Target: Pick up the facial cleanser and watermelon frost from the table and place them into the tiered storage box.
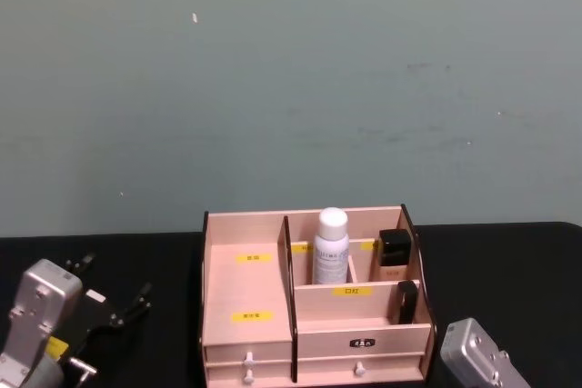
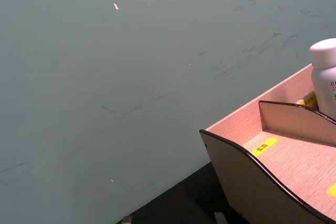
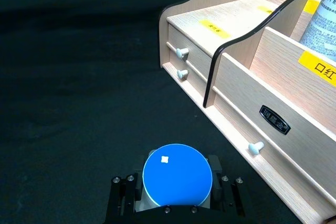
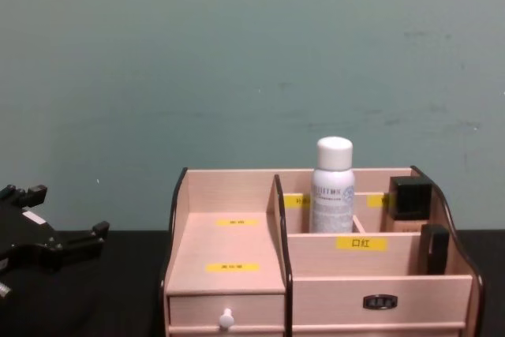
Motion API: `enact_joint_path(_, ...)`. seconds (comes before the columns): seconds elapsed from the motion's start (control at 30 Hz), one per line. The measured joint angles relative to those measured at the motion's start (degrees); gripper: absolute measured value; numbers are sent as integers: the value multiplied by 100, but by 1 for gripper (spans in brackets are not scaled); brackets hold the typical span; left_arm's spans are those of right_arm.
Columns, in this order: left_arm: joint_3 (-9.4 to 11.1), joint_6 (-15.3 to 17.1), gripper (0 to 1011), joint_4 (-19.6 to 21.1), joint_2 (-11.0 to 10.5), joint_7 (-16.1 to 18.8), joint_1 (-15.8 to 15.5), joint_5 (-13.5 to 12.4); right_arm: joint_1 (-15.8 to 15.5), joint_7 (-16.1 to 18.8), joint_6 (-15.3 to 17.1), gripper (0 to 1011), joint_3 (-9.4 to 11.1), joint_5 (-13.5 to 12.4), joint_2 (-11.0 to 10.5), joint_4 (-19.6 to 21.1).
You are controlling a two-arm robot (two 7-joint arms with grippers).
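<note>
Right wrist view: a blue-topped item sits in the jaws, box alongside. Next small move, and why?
Probably raise the right gripper straight up. It holds the blue-topped item low over the table, beside the tiered storage box and below its front wall, so carrying it across now would likely hit wood.

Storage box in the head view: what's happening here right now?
The right gripper is shut on a blue-topped round container, in front of the drawers of the tiered storage box. A white bottle stands upright in one of the box's back compartments. The left gripper sits open to the box's left, holding nothing.
</note>
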State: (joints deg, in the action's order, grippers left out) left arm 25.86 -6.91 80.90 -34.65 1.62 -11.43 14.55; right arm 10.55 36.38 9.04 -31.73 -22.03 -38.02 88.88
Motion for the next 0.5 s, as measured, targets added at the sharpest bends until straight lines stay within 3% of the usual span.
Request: enact_joint_path(0.5, 0, 0, 1001, 0, 0, 0, 0, 0, -74, -3, 64, 735, 139, -236, -87, 211)
